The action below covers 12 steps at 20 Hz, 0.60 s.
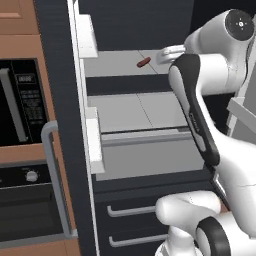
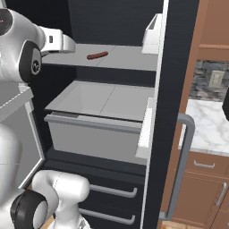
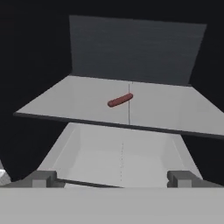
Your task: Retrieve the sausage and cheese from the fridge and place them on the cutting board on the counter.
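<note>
Short reddish-brown sausage (image 3: pixel 120 100) lies flat on the grey fridge shelf (image 3: pixel 78 98), long axis angled diagonally; two-finger gripper (image 3: pixel 112 178) spread wide, short of it.

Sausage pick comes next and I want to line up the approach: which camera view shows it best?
The hand view: the sausage lies near mid-frame on the grey fridge shelf, seen whole and lying aslant. The left base view shows it smaller, close beside the arm's wrist. The right base view shows it small but unobstructed on the same shelf.
</note>
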Available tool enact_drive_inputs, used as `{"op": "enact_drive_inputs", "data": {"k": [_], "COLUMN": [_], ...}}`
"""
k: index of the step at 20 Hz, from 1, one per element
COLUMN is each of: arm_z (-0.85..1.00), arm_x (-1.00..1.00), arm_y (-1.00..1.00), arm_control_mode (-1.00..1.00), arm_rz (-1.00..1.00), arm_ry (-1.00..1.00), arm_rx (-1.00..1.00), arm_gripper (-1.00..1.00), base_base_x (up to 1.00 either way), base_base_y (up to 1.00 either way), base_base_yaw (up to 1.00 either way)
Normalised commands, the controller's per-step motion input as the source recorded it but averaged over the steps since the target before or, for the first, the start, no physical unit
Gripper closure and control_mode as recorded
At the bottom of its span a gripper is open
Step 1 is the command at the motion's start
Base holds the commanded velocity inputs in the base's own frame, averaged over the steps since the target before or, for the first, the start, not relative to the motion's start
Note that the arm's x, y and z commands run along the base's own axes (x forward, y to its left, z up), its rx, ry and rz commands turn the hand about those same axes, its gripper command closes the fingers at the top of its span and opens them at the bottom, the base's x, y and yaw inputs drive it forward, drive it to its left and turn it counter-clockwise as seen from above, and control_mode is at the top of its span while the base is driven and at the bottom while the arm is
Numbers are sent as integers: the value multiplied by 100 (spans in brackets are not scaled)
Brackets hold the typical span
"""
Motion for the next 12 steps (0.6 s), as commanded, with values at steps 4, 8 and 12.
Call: {"op": "enact_drive_inputs", "data": {"k": [4,8,12], "arm_z": [-40,-16,2], "arm_x": [45,44,66], "arm_y": [0,0,0], "arm_control_mode": [-100,-100,-100], "arm_rz": [0,0,0], "arm_ry": [2,0,0], "arm_rx": [-7,-1,0], "arm_gripper": [-100,-100,-100], "base_base_x": [0,0,0], "base_base_y": [0,0,0], "base_base_yaw": [0,0,0]}}
